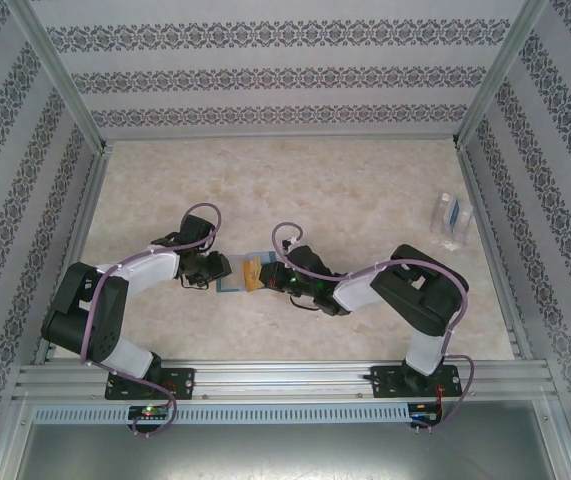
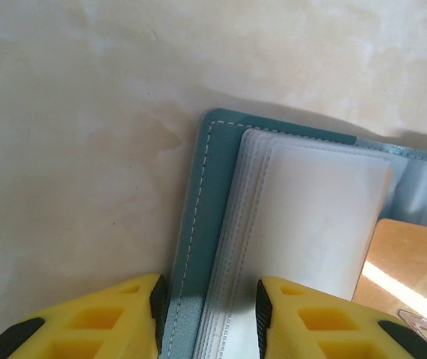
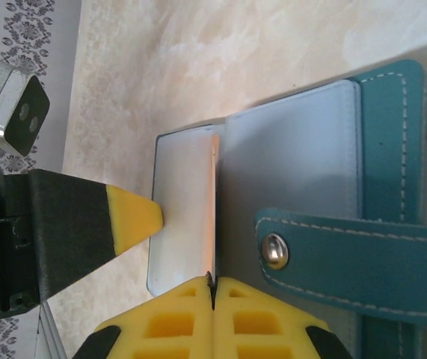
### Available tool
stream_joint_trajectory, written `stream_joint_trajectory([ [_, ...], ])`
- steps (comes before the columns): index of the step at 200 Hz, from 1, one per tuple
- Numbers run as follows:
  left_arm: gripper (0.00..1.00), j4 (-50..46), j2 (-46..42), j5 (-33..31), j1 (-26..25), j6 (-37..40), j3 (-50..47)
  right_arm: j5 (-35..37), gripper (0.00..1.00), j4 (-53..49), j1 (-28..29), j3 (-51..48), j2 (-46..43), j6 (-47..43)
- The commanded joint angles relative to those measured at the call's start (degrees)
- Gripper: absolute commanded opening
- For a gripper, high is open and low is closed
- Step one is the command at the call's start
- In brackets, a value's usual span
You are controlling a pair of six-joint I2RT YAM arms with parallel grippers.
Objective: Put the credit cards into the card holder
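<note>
The teal card holder point(image 1: 233, 284) lies open mid-table, its clear pocket leaves facing up. My left gripper point(image 1: 210, 270) is at its left side. In the left wrist view that gripper point(image 2: 207, 299) stands open astride the holder's stitched cover edge point(image 2: 198, 224) and the stack of leaves, with a thin gap at each pad. My right gripper point(image 3: 214, 280) is shut on a tan credit card point(image 3: 214, 194), seen edge-on against the leaves beside the snap strap point(image 3: 348, 247). The same card point(image 2: 411, 277) lies over the holder's right half. One left finger point(image 3: 132, 217) touches the leaf edge.
A clear plastic stand point(image 1: 452, 220) with something bluish in it stands at the right of the table, near the metal frame rail. Patterned walls close in the back and both sides. Both arms reach in from the near edge and meet at the middle.
</note>
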Motion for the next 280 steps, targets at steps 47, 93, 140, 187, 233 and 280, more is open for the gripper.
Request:
stream_joint_trajectory([
  [47,0.37,-1.3,0.9,1.2,-1.3,-0.4,-3.0,-2.9,0.00,4.9,-1.4,1.6,5.1,2.8],
  [93,0.37,-1.8,1.0,1.1,-1.2,0.1,-2.3,-3.8,0.00,5.8,-2.9,1.6,5.4,1.3],
  [140,0.37,-1.9,1.5,1.4,-1.3,0.1,-1.8,-4.2,0.00,7.3,-0.8,3.9,9.0,2.3],
  [187,0.41,-2.8,1.6,2.2,-1.3,0.4,-1.2,-4.0,0.00,11.5,0.3,5.5,13.2,5.0],
  [233,0.45,-3.4,0.2,2.4,-0.6,0.2,-0.9,-5.5,0.00,10.1,0.9,7.3,14.2,4.8],
  [280,0.45,-1.6,-3.0,3.2,0.7,-1.2,-2.7,-4.4,0.12,6.4,0.3,6.4,11.9,3.1],
])
